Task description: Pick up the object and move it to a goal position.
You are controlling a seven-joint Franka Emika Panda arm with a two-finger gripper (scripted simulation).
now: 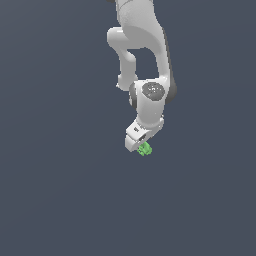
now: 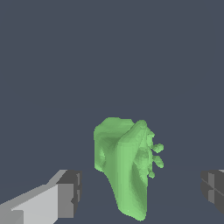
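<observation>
The object [image 1: 145, 149] is a tiny bright green lumpy blob, lying just under the tip of the white arm's hand in the exterior view. My gripper [image 1: 140, 146] points down over it. In the wrist view the object [image 2: 124, 166] is large and stands between my two fingers, one finger [image 2: 65, 194] on one side and the other finger [image 2: 214, 190] at the frame's edge. There is a clear gap between the object and each finger. The gripper [image 2: 142, 192] is open and touches nothing.
The white arm [image 1: 145, 60] comes down from the exterior view's top. All around is a plain dark grey surface [image 1: 60, 190] with no other object, edge or goal marker in view.
</observation>
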